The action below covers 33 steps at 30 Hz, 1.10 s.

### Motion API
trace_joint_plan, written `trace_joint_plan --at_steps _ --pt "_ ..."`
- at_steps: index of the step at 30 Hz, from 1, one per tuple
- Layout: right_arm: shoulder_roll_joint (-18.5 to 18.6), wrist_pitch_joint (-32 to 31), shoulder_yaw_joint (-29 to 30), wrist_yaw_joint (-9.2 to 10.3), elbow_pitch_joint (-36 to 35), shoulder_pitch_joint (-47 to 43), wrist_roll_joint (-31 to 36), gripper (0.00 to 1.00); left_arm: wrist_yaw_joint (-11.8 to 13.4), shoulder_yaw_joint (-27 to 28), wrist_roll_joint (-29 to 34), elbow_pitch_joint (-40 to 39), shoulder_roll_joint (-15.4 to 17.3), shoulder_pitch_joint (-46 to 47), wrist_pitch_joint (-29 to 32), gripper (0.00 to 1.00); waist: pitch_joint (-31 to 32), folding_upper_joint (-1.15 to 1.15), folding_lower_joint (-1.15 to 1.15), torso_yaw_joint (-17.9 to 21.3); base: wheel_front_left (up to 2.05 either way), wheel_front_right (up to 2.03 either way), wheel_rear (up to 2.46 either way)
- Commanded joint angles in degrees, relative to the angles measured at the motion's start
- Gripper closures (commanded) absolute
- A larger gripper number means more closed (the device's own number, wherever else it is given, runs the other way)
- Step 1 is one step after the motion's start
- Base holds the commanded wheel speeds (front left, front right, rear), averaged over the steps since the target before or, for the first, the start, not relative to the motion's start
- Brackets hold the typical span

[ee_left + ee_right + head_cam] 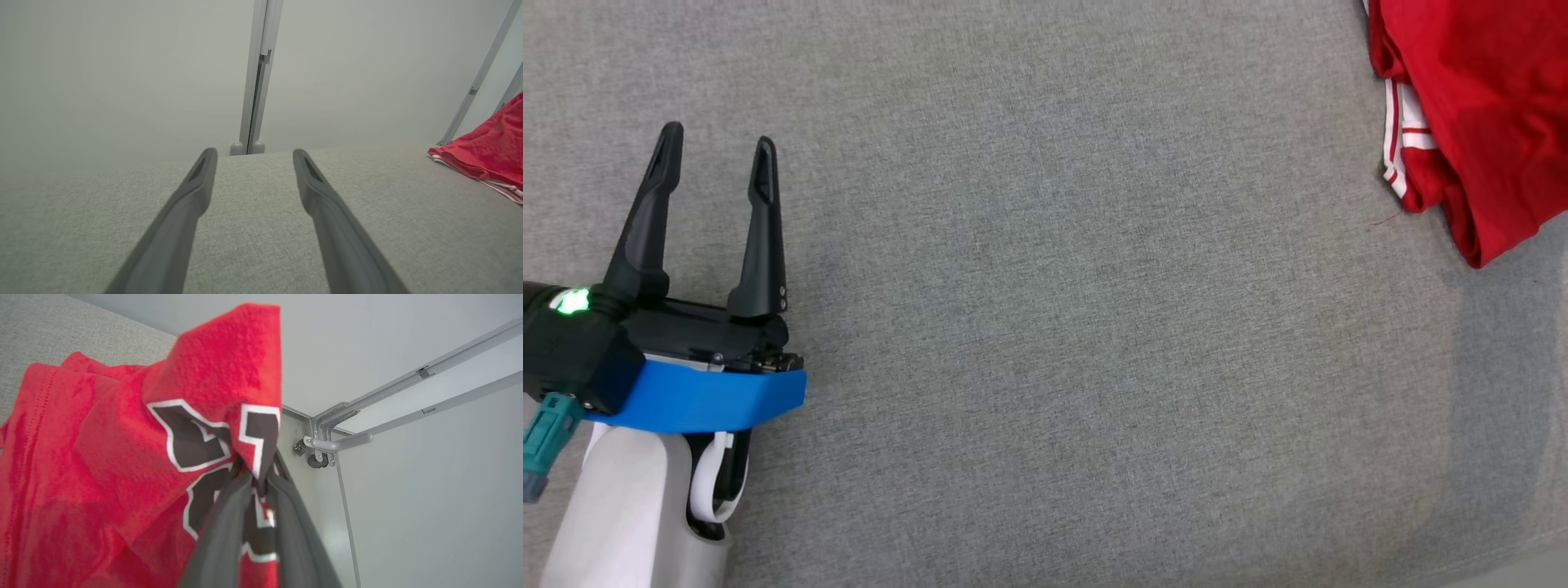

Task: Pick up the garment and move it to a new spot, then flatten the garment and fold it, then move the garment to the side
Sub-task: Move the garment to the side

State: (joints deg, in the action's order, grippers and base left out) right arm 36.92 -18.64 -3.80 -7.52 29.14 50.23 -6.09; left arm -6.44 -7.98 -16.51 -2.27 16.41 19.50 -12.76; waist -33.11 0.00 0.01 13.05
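under both arms, grey cloth surface [1054, 327]: broad, flat, plainly woven; red garment [1486, 98]: bunched at that surface's far right edge, white-striped hem showing, one fold drawn up; left gripper [719, 139]: fingers spread wide, holding nothing, well apart from the garment; right gripper [257, 473]: fingers pressed together, pinching the garment's printed cloth; step judged: pick-up and move; next calls for letting the garment go, pinch opened
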Motion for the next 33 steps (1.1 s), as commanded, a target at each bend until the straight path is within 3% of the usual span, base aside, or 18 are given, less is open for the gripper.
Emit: trace_joint_plan --at_steps 1,7,11,19,26,33 --pt "-0.39 0.24 0.65 0.06 0.11 -0.56 0.36 0.0 0.19 0.02 -0.07 0.11 0.14 -0.35 -0.3 0.0 0.36 0.0 -0.01 -0.03 0.0 0.0 0.0" --pt "-2.14 2.36 2.14 0.05 -0.82 -3.39 2.98 0.0 0.31 -0.73 -0.62 2.08 -0.62 -1.73 -0.97 0.0 4.53 0.0 -0.01 -1.16 0.0 0.0 0.0" --pt "-4.19 7.04 2.15 0.05 -3.65 -6.81 1.94 0.0 0.4 -1.1 -0.49 3.94 -1.53 -3.13 -1.59 0.0 8.3 0.0 -0.01 -2.43 0.0 0.0 0.0" --pt "-12.42 15.05 3.24 0.04 -11.37 -21.35 -3.96 0.0 0.8 -0.45 -1.63 9.26 -3.93 -8.42 -2.39 0.0 17.97 0.0 -0.01 -5.54 0.0 0.0 0.0" --pt "-18.01 17.41 1.72 0.04 -16.82 -31.88 -7.58 0.0 1.08 1.67 -1.66 11.15 -5.02 -13.17 -2.45 0.0 24.58 0.0 -0.01 -6.95 0.0 0.0 0.0" --pt "-23.58 19.5 5.28 0.04 -22.97 -42.07 -7.41 0.0 0.33 1.82 -2.05 13.53 -6.44 -15.31 -2.47 0.0 29.36 0.0 -0.01 -10.31 0.0 0.0 0.0"
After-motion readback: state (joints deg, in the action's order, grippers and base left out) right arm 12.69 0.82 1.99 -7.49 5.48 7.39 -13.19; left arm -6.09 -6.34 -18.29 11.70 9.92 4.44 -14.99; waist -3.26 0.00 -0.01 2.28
